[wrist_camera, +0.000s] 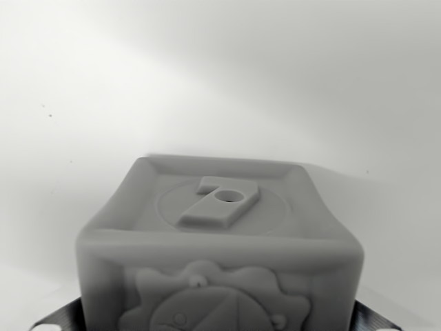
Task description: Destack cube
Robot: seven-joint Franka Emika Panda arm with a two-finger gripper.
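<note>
I'm seeing the cube (219,241) sitting between the dark fingertips (52,323) at the frame's bottom corners, a raised 7 on top; I cannot tell whether the jaws are gripping it.

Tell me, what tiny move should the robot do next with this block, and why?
Probably lift straight up a little. The cube fills the lower middle of the wrist view, with dark finger pads at both its lower sides, so it looks gripped. Whether another cube sits underneath is hidden.

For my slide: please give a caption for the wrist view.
Close wrist view of a cube with a raised numeral on top.
</note>
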